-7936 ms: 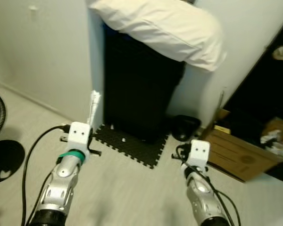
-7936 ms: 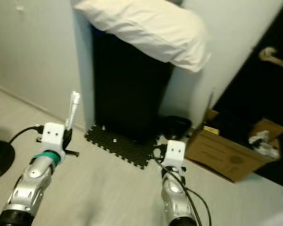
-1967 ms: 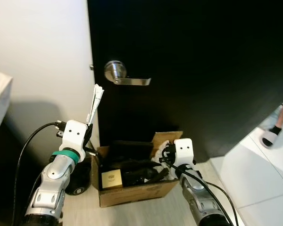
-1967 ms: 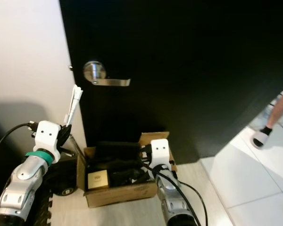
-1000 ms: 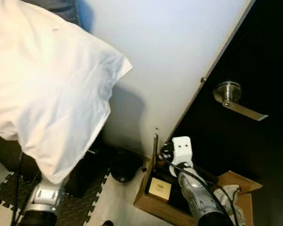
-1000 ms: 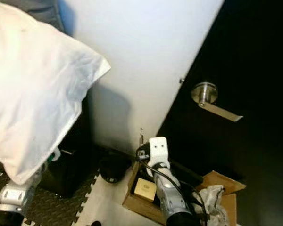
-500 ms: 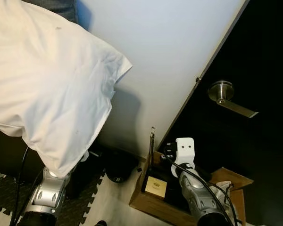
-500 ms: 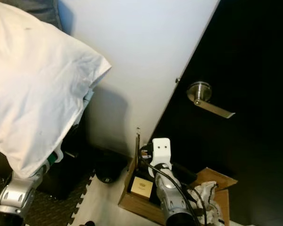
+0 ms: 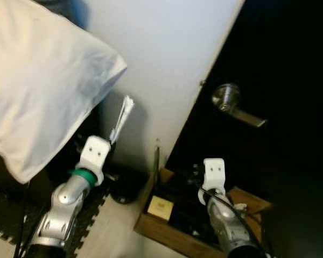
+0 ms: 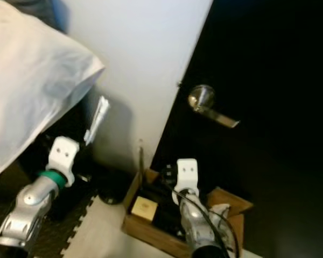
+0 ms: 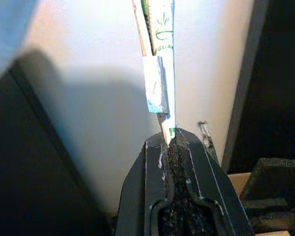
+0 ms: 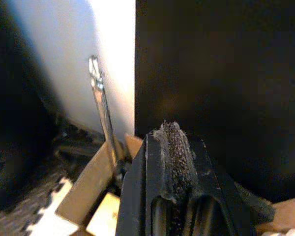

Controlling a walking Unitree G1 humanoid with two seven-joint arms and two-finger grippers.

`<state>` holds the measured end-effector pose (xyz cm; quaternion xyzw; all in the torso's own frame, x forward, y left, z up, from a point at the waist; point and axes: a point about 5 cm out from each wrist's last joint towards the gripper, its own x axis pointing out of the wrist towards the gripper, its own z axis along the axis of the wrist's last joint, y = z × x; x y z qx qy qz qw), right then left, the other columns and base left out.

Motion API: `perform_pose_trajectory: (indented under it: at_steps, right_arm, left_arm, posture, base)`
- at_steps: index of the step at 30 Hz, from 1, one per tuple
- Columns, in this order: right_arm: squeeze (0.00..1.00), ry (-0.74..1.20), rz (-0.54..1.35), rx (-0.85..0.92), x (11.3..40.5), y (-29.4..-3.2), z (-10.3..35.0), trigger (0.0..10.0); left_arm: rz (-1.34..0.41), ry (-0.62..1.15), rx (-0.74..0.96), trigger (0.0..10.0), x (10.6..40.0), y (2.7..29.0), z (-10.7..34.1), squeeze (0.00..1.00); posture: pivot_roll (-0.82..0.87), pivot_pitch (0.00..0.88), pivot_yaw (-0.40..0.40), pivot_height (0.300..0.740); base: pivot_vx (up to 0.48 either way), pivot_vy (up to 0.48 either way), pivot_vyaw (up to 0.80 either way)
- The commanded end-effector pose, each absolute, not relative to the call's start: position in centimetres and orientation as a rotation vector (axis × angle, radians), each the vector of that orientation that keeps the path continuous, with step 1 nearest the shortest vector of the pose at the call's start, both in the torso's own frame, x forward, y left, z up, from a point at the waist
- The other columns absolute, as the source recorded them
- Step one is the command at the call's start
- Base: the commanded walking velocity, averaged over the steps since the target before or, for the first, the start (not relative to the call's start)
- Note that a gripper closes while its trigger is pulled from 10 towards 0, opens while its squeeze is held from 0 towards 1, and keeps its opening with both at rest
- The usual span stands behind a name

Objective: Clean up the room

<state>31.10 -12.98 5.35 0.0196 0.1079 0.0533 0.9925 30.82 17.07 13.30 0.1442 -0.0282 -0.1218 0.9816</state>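
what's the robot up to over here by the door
The robot stands facing a black door with a cardboard box of odds and ends on the floor below. Its left tool is shut on a paper-wrapped pair of chopsticks, held upright near the wall. Its right tool is shut and empty, above the box.

Dim, motion-blurred head views; wrist views sharper, with deep shadows.

Home bedroom, corner by the door. Clues: big white pillow (image 9: 37, 80) on dark furniture, plain white wall (image 9: 167, 48), black door (image 9: 280, 64) w/ silver lever handle (image 9: 231, 102), light floor w/ black foam puzzle mat (image 10: 70, 226), open cardboard box (image 9: 167, 231) of misc. stuff.
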Motion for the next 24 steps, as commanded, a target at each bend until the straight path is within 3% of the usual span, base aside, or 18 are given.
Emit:
perform_pose_trajectory:
  at_steps: [1, 12, 17, 24]
  right_arm:
    - [0.00, 0.242, 0.081, 0.034, 30.73, -13.81, 4.75, 10.0]
    - [0.00, 0.247, 0.074, 0.040, 30.62, -13.89, 4.68, 10.0]
    - [0.00, 0.250, 0.068, 0.045, 30.55, -13.93, 4.59, 10.0]
    - [0.00, 0.251, 0.060, 0.053, 30.48, -13.95, 4.56, 10.0]
  left_arm:
    - [-0.265, -0.040, 0.280, 10.0, 30.60, 16.57, 12.86, 0.00]
    - [-0.271, -0.036, 0.278, 10.0, 30.55, 16.47, 12.85, 0.00]
    - [-0.275, 0.007, 0.218, 10.0, 30.72, 16.46, 12.62, 0.00]
    - [-0.280, -0.004, 0.201, 10.0, 30.88, 16.40, 12.96, 0.00]
  posture:
    - [0.11, 0.087, -0.092, 0.740]
    - [0.11, 0.087, -0.088, 0.740]
    - [0.11, 0.087, -0.085, 0.740]
    - [0.11, 0.087, -0.082, 0.740]
  base:
    - [0.000, -0.386, 0.00]
    - [0.000, -0.357, 0.00]
    - [0.000, 0.000, 0.00]
    - [0.000, 0.472, 0.00]
